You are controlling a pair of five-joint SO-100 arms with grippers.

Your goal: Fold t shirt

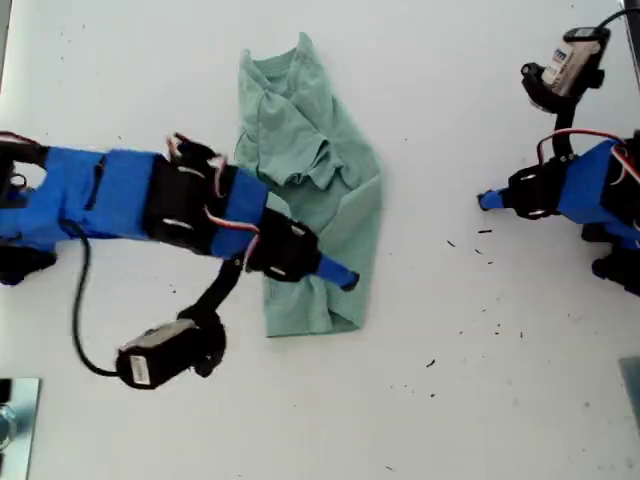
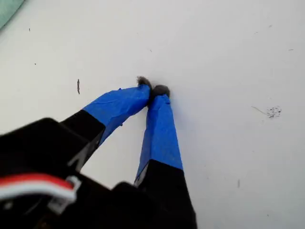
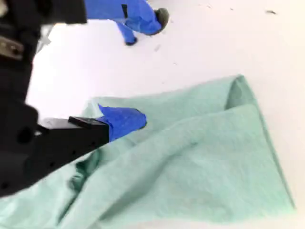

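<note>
1. Two blue-taped arms share a white table (image 1: 420, 420), one at the exterior view's left edge and one at its right edge.
2. The t shirt (image 1: 310, 180) lies near the middle of the table, crumpled into a long, loosely folded strip, with its ribbed collar toward the exterior view's top and a squared, folded end toward the bottom. A bunched ridge of cloth crosses its middle.
3. My second gripper (image 3: 125, 121) belongs to the arm reaching in from the exterior view's left; its blue tip (image 1: 340, 275) lies over the lower part of the t shirt. In the second wrist view one blue finger (image 3: 121, 121) rests on or just above the green cloth (image 3: 190, 162), with a folded corner beyond it. The other finger is at the view's top edge, so the jaws are spread, and no cloth is pinched.
4. My first gripper (image 2: 153, 90) belongs to the arm at the exterior view's right (image 1: 490, 200), well apart from the t shirt. Its two blue fingers (image 2: 119, 105) meet at their dark tips over bare table, closed with nothing between them.
5. Small dark specks (image 1: 495, 325) dot the table between the t shirt and that arm. A sliver of green (image 2: 7, 12) shows at the edge of the first wrist view.
</note>
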